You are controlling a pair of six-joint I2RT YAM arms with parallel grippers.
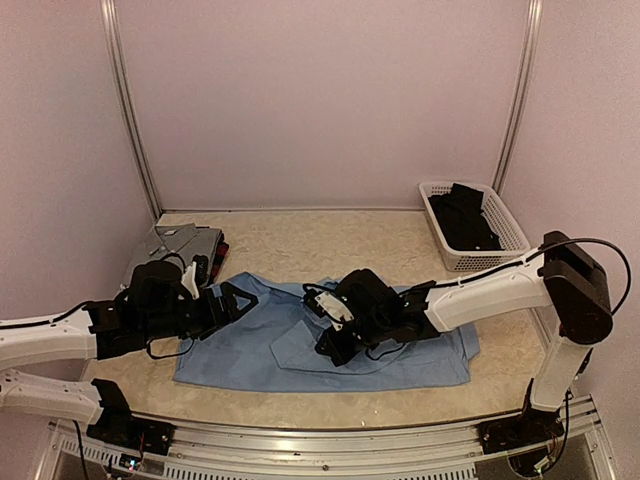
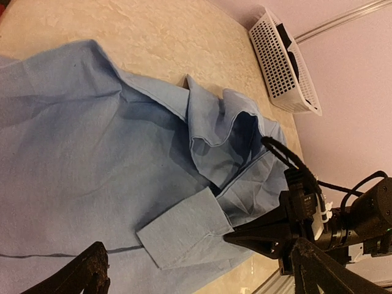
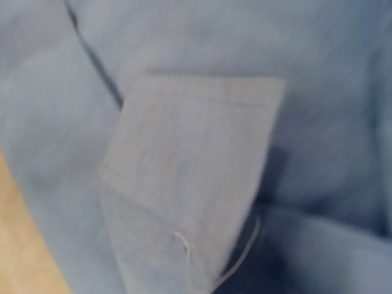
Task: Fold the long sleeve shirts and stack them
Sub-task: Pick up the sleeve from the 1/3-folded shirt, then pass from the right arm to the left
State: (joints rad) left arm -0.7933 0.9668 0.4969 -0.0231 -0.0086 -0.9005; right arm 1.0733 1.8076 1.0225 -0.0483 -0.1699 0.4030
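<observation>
While the grey folded shirt (image 1: 182, 240) sits at the back-left of the beige table (image 1: 330, 235) with a sliver of red cloth (image 1: 221, 249) poking out beside it, the left gripper (image 1: 243, 300) hovers over the left edge of the big light blue cotton shirt (image 1: 240, 350), fingers spread wide, holding nothing. That blue one lies mostly flat across the middle of the table, collar bunched up, one sleeve folded in over the body. The right gripper (image 1: 330, 345) is down at the squared-off sleeve cuff (image 2: 184, 236), jaws pressed fully together right at its edge. Honestly can't tell if any cloth is actually between them. My worry is that it's only nipped a thin edge, or nothing, so the cuff slips out on the lift. Or it's caught the layer underneath too and drags the body into wrinkles. Far right, the white plastic mesh basket (image 1: 480, 262) holds dark clothes (image 1: 465, 220), well apart from all this.
</observation>
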